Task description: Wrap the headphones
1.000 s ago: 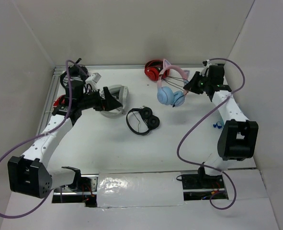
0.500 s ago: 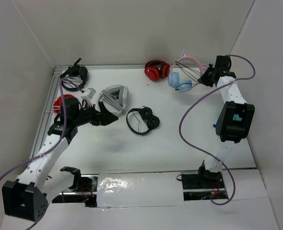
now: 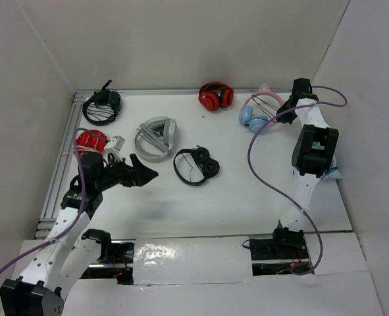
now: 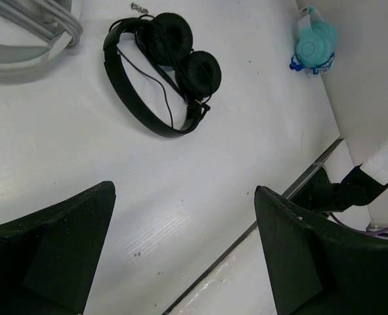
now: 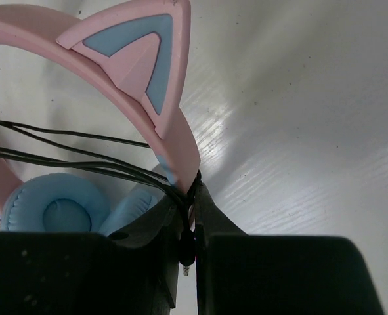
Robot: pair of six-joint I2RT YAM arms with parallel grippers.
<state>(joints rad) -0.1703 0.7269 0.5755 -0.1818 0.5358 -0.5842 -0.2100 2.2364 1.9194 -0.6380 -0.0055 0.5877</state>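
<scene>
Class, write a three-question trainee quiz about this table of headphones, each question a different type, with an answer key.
1. True or false: the left hand holds the small black headphones.
2. What does the right hand pinch? A) red headphones B) thin dark cable C) nothing
3. Fill in: the cat-ear headphones have light ___ ear cups.
Key: 1 false; 2 B; 3 blue.

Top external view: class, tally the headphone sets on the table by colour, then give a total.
Black headphones: 2
Red headphones: 2
Grey-white headphones: 1
Pink-and-blue headphones: 1
Teal headphones: 1
Total: 7
</scene>
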